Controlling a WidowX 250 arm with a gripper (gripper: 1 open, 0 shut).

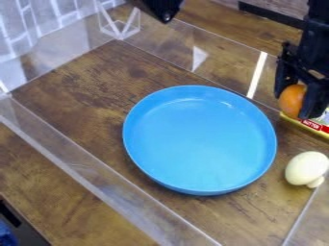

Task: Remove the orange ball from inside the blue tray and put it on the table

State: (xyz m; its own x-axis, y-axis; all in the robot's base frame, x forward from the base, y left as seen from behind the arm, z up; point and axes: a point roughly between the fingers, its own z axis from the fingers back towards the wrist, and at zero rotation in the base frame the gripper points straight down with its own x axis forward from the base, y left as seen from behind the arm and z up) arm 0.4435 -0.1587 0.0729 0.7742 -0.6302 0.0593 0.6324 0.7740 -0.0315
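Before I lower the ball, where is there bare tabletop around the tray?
The widest bare patch of table lies left of the blue tray in the picture, up to the clear wall. Another lies beyond the tray's far rim. The right side is crowded: gripper and orange ball, a packet, the pale egg-shaped object.
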